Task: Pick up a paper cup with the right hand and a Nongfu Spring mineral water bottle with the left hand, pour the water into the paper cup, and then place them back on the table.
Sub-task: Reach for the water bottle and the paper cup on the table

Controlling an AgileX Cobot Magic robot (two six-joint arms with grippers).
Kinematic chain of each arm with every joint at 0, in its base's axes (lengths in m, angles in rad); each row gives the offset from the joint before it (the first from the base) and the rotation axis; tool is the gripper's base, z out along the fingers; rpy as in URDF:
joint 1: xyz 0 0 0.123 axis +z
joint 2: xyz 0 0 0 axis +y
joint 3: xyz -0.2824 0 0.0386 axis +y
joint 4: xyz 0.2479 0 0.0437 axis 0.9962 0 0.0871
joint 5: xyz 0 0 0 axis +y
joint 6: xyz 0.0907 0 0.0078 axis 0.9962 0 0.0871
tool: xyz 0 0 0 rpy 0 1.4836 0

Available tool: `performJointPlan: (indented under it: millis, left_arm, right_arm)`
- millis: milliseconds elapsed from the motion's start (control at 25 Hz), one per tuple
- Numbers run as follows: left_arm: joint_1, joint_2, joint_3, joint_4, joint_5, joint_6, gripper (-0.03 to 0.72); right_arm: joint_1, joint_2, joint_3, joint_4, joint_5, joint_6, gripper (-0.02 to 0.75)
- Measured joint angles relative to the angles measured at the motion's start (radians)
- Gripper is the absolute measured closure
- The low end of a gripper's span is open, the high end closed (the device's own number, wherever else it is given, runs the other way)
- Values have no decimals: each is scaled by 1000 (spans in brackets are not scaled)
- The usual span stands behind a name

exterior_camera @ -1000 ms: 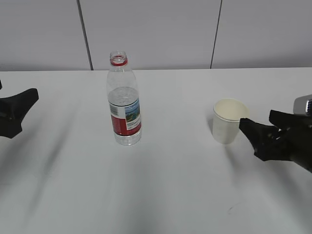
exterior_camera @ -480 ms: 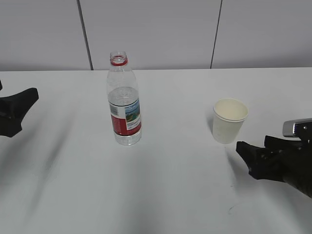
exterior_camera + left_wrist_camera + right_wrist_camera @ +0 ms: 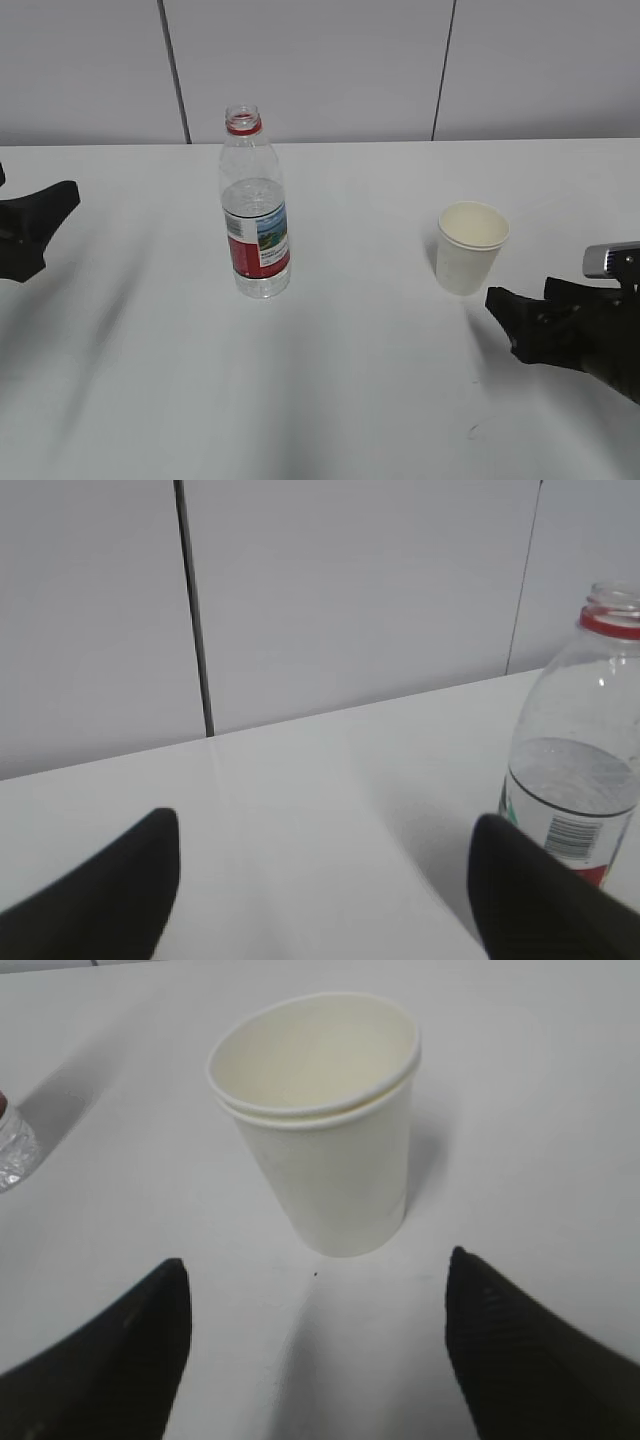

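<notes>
The paper cup (image 3: 471,247) stands upright and empty on the white table (image 3: 350,380), right of centre; it fills the right wrist view (image 3: 320,1120). The Nongfu Spring bottle (image 3: 254,205), uncapped and about half full, stands upright left of centre and shows at the right edge of the left wrist view (image 3: 580,750). My right gripper (image 3: 520,315) is open and empty, low over the table, a little in front and to the right of the cup, apart from it. My left gripper (image 3: 45,225) is open and empty at the far left, well away from the bottle.
A grey panelled wall (image 3: 320,70) runs behind the table's far edge. A few faint dark scuff marks (image 3: 472,430) lie on the tabletop near the front right.
My right gripper came almost straight down, then held still. The cup, the bottle and the left gripper have not moved.
</notes>
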State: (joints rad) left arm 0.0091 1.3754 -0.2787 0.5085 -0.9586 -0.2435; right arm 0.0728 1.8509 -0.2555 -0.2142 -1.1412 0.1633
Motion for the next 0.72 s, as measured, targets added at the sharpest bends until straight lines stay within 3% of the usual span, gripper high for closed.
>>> performJointPlan:
  millis: [720]
  left_arm:
    - [0,0,0,35,0,-2,165]
  right_arm:
    - [0,65,-101,-10,-5,-35,107]
